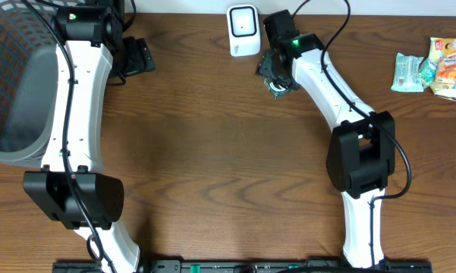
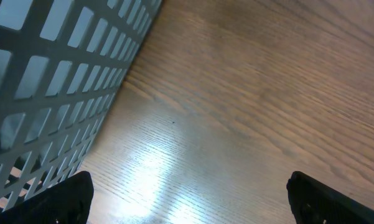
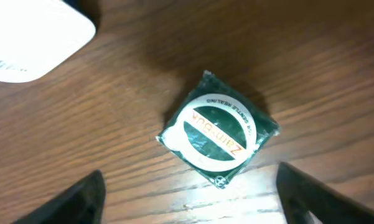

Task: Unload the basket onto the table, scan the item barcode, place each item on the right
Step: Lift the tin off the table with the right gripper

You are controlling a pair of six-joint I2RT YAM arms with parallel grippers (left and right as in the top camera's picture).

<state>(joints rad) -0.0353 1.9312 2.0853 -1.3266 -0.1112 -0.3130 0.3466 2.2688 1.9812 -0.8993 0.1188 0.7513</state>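
item: small green sachet [image 3: 218, 138] lies flat on worktop [image 3: 112, 130], near white scanner [image 3: 31, 37] | right claw [image 3: 190, 190]: wide open, empty, above sachet | left claw [image 2: 187, 196]: wide open, empty | handling: likely light, thin, slick; pinch opposite edges

The brown wood-grain desk [image 1: 228, 152] carries a grey mesh basket [image 1: 4, 53] at its left edge and a white scanner [image 1: 243, 30] at the far middle. A small green packet [image 3: 218, 130] lies flat near the scanner, and snack packets [image 1: 436, 67] lie at the right edge.
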